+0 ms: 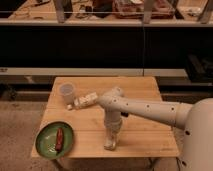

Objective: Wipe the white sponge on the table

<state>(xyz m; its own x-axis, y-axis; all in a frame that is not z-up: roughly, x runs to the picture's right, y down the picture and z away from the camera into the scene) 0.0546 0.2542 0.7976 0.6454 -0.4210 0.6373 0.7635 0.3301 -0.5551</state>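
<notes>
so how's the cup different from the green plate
The cup is pale and upright, at the far left of the table; the green plate is flat, wider, at the near left corner. The plate holds a reddish item; the cup's inside is unclear. Both lie left of the gripper, pointing down near the front edge.

End effector (110, 143) with white sponge (110, 147) near front edge of table (147, 141)

One table (142, 90), one cup (66, 93), one plate (46, 145)

Likely a lab or office workspace: a light-wood table (137, 86) stands on a speckled floor (20, 125) before a long dark counter (100, 45) topped with cluttered trays (140, 7).
</notes>
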